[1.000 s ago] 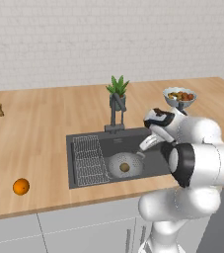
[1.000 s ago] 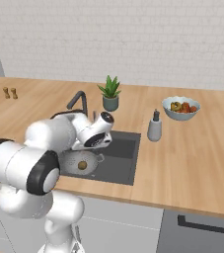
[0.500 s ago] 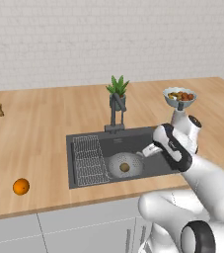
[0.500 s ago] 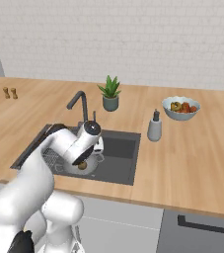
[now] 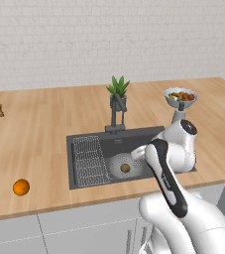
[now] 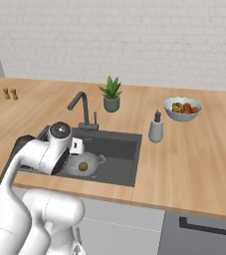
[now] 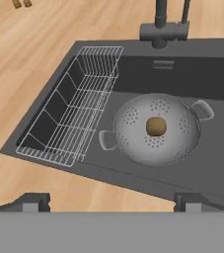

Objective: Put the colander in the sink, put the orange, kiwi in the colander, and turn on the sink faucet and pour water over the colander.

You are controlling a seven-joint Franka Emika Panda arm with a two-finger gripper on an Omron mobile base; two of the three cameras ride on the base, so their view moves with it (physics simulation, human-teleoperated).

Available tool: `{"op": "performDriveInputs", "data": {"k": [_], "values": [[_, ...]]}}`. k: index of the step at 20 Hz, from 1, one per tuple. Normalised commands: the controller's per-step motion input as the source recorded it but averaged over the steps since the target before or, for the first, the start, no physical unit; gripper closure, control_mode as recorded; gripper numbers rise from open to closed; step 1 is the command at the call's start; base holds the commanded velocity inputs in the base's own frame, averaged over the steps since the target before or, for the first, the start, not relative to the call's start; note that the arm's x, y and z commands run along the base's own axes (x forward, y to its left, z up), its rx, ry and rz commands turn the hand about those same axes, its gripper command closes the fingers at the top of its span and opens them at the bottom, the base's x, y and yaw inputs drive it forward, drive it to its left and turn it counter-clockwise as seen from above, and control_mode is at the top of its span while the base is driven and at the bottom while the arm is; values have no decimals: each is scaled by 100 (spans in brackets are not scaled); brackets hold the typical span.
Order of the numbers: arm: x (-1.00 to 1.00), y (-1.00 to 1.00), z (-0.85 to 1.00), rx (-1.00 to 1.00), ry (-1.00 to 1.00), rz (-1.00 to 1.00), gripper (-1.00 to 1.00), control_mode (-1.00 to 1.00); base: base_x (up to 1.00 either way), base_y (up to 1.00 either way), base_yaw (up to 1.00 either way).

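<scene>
In the dark grey recessed sink (image 7: 64, 111) my grey perforated metal colander (image 7: 157, 129) cradles the brown-green kiwi (image 7: 156, 126), so my end effector (image 7: 111, 200) hovers spread and empty, while the bright orange waits near the table's front left edge.

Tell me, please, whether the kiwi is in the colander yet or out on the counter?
In. The kiwi lies at the bottom of the colander, which sits upright in the sink.
</scene>
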Motion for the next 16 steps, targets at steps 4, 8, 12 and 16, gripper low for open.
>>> {"op": "performDriveInputs", "data": {"k": [4,8,12,16], "values": [[-23,68,54,0,12,12,-100,-100,0,0,0],[-13,74,57,0,21,18,-100,-100,0,0,0],[-6,75,54,0,34,23,-100,-100,0,0,0],[-24,75,37,0,33,29,-100,-100,0,0,0]]}}
